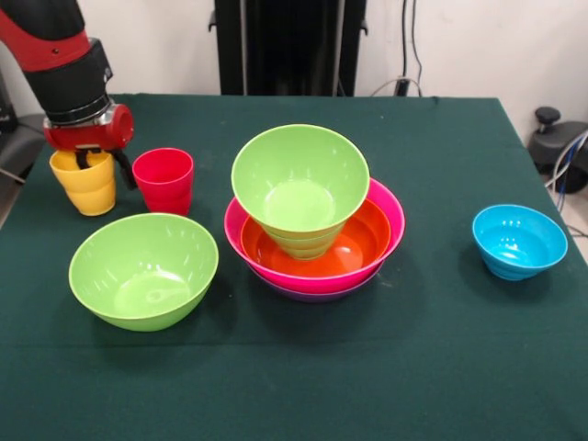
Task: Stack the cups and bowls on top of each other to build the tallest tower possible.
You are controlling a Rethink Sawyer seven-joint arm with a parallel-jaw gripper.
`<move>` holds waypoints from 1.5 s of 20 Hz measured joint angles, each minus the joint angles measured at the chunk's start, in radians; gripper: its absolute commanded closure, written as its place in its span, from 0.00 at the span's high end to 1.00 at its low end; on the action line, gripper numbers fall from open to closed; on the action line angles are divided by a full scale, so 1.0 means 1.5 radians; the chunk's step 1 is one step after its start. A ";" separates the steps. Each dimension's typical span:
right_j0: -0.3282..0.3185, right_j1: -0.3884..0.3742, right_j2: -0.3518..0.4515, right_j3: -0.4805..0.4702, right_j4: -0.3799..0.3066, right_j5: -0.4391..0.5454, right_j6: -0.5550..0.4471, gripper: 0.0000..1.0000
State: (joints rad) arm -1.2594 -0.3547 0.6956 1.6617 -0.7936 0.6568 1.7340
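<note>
The tower stands mid-table: a purple bowl (312, 293) lowest, then a pink bowl (393, 213), an orange bowl (366, 246), and a lime green bowl (300, 175) on top of another green bowl (303, 246). A yellow cup (87, 191) and a red cup (163, 181) stand upright side by side at the left. My gripper (104, 165) is down at the yellow cup, open, with one finger inside the cup and the other outside its right wall, between the two cups. A large lime green bowl (142, 271) sits in front of the cups. A small sky blue bowl (519, 241) sits alone at the right.
The green tablecloth (303, 377) covers the table. Cables and a black stand are past the table's right edge. The red cup stands very close to the gripper's outer finger.
</note>
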 measured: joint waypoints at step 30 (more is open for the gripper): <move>-0.020 -0.122 0.036 0.086 0.035 -0.011 0.000 0.00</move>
State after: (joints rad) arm -1.2891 -0.5384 0.7501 1.7912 -0.7413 0.6409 1.7338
